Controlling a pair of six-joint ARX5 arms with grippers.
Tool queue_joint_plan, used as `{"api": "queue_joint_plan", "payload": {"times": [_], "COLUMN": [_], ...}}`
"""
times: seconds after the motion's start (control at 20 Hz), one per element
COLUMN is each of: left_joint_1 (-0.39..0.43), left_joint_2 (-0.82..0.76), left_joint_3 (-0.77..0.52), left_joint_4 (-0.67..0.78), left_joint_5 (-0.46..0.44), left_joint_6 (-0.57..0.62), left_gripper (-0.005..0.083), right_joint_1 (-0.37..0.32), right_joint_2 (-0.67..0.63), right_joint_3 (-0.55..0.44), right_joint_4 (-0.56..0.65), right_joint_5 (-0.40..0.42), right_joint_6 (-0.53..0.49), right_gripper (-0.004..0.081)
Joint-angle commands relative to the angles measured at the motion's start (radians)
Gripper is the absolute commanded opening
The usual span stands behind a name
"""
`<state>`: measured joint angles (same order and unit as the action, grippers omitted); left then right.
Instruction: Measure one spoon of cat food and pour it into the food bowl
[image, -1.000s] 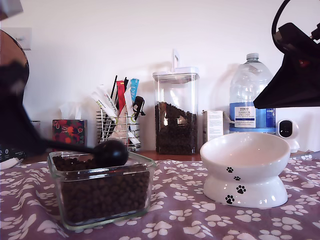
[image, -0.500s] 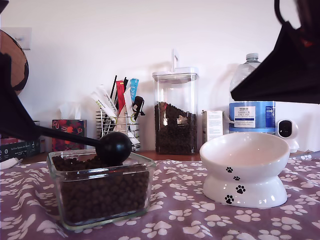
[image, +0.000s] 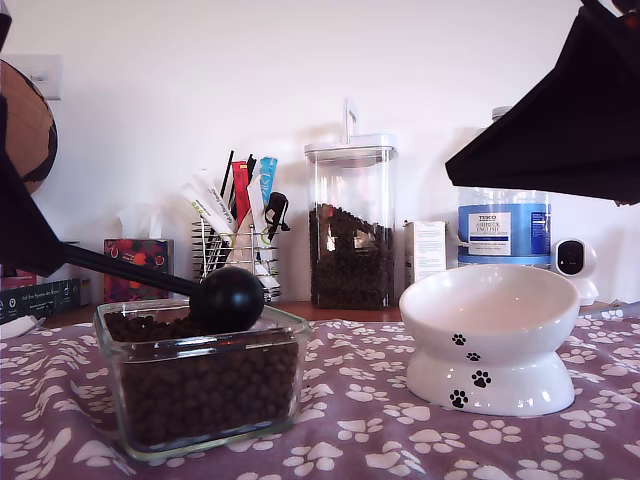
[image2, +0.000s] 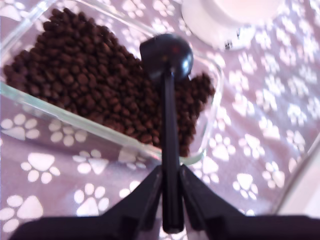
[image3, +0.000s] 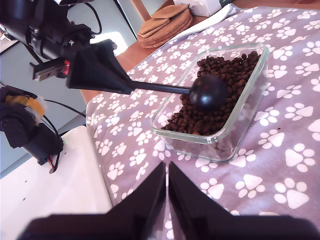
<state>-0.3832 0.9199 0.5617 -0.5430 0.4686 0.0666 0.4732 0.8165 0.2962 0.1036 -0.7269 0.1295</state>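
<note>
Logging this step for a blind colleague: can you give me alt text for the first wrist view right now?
My first gripper is shut on the thin handle of the black spoon, whose round cup sits, underside showing, over the cat food in a square glass dish. The dish stands on a purple paw-print cloth, with the white food bowl's base just beyond.

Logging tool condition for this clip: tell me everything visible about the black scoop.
The scoop is matte black, plastic by its look, with a small round deep cup and a long, thin, straight handle. My first gripper is shut on the handle's end. The cup shows its rounded outside in every view, so its contents cannot be seen. It sits over the kibble in the square glass dish, near the wall nearest the white bowl; whether it touches the kibble is unclear.
</note>
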Motion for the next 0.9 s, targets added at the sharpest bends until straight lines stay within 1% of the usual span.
{"api": "queue_joint_plan", "payload": {"times": [0.0, 0.1, 0.3, 0.4, 0.6, 0.65, 0.8, 0.85], "left_joint_1": [0.013, 0.023, 0.041, 0.053, 0.074, 0.074, 0.074, 0.074], "left_joint_2": [0.034, 0.078, 0.184, 0.235, 0.294, 0.298, 0.298, 0.298], "left_joint_3": [0.076, 0.138, 0.228, 0.235, 0.238, 0.24, 0.253, 0.26], "left_joint_4": [-0.055, -0.139, -0.251, -0.281, -0.302, -0.301, -0.289, -0.29], "left_joint_5": [0.006, 0.006, 0.036, 0.068, 0.071, 0.058, -0.057, -0.076], "left_joint_6": [0.07, 0.154, 0.232, 0.282, 0.349, 0.353, 0.354, 0.354], "left_gripper": [-0.0024, -0.0024, -0.0024, -0.0024, -0.0024, -0.0024, -0.0024, -0.0024], "right_joint_1": [0.005, 0.005, 0.005, 0.005, 0.005, 0.005, 0.005, 0.005], "right_joint_2": [0.004, 0.004, 0.004, 0.004, 0.004, 0.004, 0.004, 0.004], "right_joint_3": [-0.012, -0.012, -0.012, -0.012, -0.012, -0.012, -0.012, -0.012], "right_joint_4": [0.007, 0.007, 0.008, 0.008, 0.007, 0.006, 0.003, 0.003], "right_joint_5": [-0.006, -0.006, -0.003, -0.003, -0.003, -0.003, -0.003, -0.003], "right_joint_6": [-0.003, -0.003, -0.003, -0.003, -0.002, -0.002, -0.002, -0.002], "right_gripper": [-0.0013, -0.0013, -0.0013, -0.0013, -0.0013, -0.0013, -0.0013, -0.0013]}}
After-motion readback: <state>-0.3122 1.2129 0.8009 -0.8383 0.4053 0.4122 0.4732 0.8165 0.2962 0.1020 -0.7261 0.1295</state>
